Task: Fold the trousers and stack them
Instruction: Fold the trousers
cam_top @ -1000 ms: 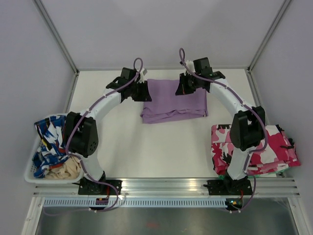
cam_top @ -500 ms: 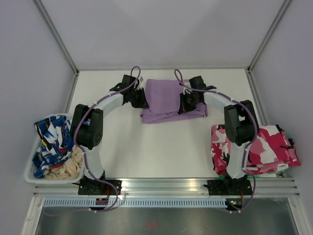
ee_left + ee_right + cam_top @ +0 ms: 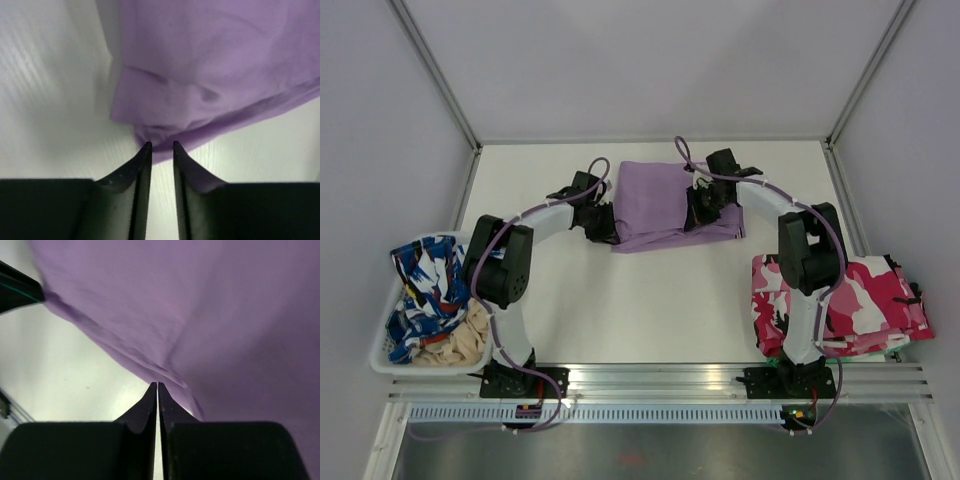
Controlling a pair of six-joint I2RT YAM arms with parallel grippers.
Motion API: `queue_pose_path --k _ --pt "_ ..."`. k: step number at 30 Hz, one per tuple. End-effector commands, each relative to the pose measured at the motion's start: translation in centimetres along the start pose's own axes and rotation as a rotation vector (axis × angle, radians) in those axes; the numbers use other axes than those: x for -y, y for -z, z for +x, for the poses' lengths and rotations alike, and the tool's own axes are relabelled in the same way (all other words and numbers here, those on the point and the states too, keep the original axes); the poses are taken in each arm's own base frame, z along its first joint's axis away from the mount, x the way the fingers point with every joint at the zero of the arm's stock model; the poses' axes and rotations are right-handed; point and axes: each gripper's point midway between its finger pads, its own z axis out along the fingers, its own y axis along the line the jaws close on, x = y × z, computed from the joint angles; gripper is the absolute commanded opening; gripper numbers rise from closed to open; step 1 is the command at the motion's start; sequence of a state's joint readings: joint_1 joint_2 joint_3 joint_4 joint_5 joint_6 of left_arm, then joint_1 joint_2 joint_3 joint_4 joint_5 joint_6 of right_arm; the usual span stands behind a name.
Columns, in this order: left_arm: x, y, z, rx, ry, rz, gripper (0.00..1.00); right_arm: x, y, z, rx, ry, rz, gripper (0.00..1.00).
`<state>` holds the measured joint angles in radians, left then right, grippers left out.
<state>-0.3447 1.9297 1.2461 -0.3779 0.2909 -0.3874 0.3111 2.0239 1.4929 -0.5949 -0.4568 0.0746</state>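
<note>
While the trousers (image 3: 655, 200) lie folded into a squarish packet on the desk (image 3: 650, 300), in the middle near its far edge, both arms reach in at the packet's near edge. The left gripper (image 3: 604, 226) sits at the near left corner of the cloth. In its wrist view the jaws stand a narrow slit apart, with the very tip of the cloth corner just reaching in between them. Whether they pinch it I cannot tell. The right gripper (image 3: 694, 212) is over the packet's near right part. Its jaws are pressed together, with the tips at a fold line and no cloth visibly caught between them.

The worry is an uneven lift. If the left has only that sliver of thin fabric, the sliver may slide out once the arm rises. If the right has closed on nothing, one side would stay down and the fold would skew. The near edge shows loose layers, so a pinch on the top layer alone could peel the packet open.

A camouflage garment (image 3: 860, 300) lies folded at the near right corner, likely the stack. Carrying a slack packet that far could spill its folds. A basket (image 3: 380, 350) of blue-and-white clothing (image 3: 420, 290) sits at the left edge, well apart.
</note>
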Motion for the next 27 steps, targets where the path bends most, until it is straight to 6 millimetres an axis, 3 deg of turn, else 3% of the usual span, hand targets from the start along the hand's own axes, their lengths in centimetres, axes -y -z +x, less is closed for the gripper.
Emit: queue_pose_path --k 1,5,7,10,12,13,14,16,17,21,27 --pt "1.1 4.4 -1.8 0.106 -0.047 -0.018 0.32 -5.5 5.5 -5.2 0.134 0.128 -0.159 0.08" --pt "0.0 5.2 -2.7 0.165 0.026 -0.044 0.57 -8.9 9.3 -10.3 0.286 0.19 -0.221 0.22" --pt "0.3 4.7 -2.5 0.161 0.033 -0.012 0.67 -9.7 9.8 -12.2 0.343 0.2 -0.234 0.35" --pt "0.3 3.4 -2.5 0.179 0.001 0.029 0.68 -9.7 8.8 -14.5 0.406 0.2 -0.219 0.44" --pt "-0.1 2.6 -2.9 0.199 -0.018 0.025 0.68 -9.5 7.2 -16.0 0.42 0.173 -0.184 0.45" --pt "-0.4 2.3 -2.9 0.199 -0.038 0.022 0.68 -9.0 5.2 -15.9 0.391 0.146 -0.172 0.45" --pt "-0.4 2.0 -3.0 0.205 -0.051 0.023 0.68 -10.4 5.3 -17.1 0.412 0.173 -0.182 0.47" --pt "-0.8 1.3 -3.3 0.213 -0.063 0.029 0.68 -10.5 2.9 -17.3 0.389 0.179 -0.173 0.49" --pt "-0.7 1.1 -3.3 0.216 -0.064 0.038 0.67 -11.5 2.4 -17.5 0.395 0.183 -0.179 0.5" --pt "-0.8 0.3 -3.9 0.236 -0.051 0.065 0.66 -12.5 -0.9 -17.2 0.38 0.164 -0.213 0.53" --pt "-1.3 -1.0 -3.9 0.226 -0.037 0.099 0.64 -10.2 -7.3 -14.7 0.303 0.091 -0.217 0.55"
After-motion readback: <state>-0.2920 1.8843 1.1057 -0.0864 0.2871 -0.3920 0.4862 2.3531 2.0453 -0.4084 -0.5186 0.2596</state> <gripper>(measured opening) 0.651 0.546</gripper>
